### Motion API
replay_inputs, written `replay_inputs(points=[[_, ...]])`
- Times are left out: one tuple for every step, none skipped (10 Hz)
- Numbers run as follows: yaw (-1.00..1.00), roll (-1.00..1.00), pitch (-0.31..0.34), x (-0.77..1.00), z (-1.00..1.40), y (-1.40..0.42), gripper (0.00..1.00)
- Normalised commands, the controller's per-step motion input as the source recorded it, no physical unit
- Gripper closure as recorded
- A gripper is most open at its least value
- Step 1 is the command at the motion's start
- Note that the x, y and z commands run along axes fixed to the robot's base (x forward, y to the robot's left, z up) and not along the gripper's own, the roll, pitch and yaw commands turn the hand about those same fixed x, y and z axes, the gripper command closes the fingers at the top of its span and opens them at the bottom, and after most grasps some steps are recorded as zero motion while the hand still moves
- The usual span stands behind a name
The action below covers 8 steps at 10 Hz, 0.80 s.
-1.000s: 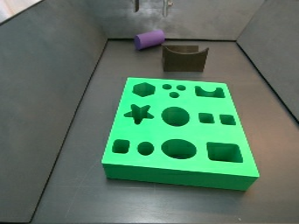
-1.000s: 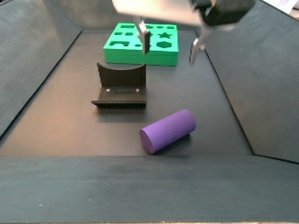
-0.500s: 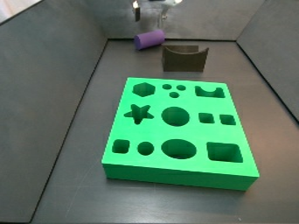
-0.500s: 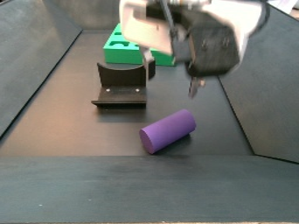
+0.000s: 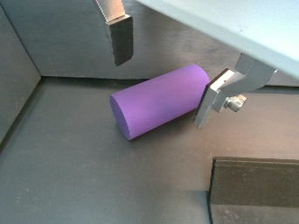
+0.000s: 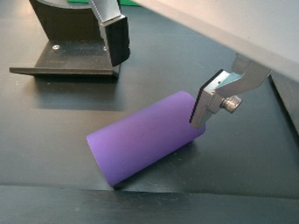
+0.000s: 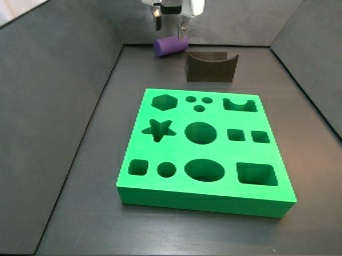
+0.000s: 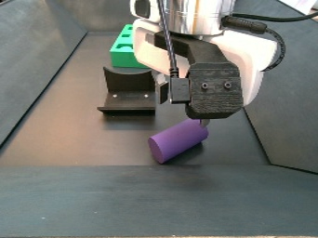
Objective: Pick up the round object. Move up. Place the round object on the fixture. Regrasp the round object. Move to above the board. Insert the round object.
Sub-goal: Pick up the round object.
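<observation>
The round object [image 5: 156, 101] is a purple cylinder lying on its side on the dark floor, also seen in the wrist view [image 6: 145, 146] and in both side views [image 7: 170, 46] [image 8: 178, 139]. My gripper [image 5: 163, 87] [image 6: 160, 92] is open and hangs just above it, one finger [image 5: 121, 39] to each side, nothing held. It shows in both side views [image 7: 171, 24] [image 8: 187, 99] as well. The fixture [image 8: 128, 88] [image 7: 210, 66] [image 6: 70, 39] stands close beside the peg. The green board [image 7: 205, 150] [image 8: 132, 46] lies further off.
Grey walls [image 7: 80, 60] enclose the floor, and the peg lies near the back wall [image 5: 163, 44]. A corner of the fixture [image 5: 257, 188] lies close to the peg.
The gripper has come down and moved over the purple cylinder, now straddling it. The cylinder, fixture and board have not moved.
</observation>
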Motion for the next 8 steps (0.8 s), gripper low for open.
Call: replay_inputs(points=[[-0.04, 0.00, -0.021, 0.00, -0.32, 0.10, 0.00], [-0.10, 0.00, -0.057, 0.00, -0.52, 0.10, 0.00], [-0.15, 0.00, -0.057, 0.02, -0.59, 0.15, 0.00], [-0.23, 0.00, -0.064, 0.03, -0.63, 0.15, 0.00], [-0.29, 0.00, -0.077, 0.05, -0.63, 0.13, 0.00], [-0.30, 0.00, -0.087, 0.07, -0.64, 0.09, 0.00], [-0.29, 0.02, -0.130, 0.00, -0.70, 0.07, 0.00], [-0.25, 0.01, -0.179, 0.00, -0.70, 0.05, 0.00]])
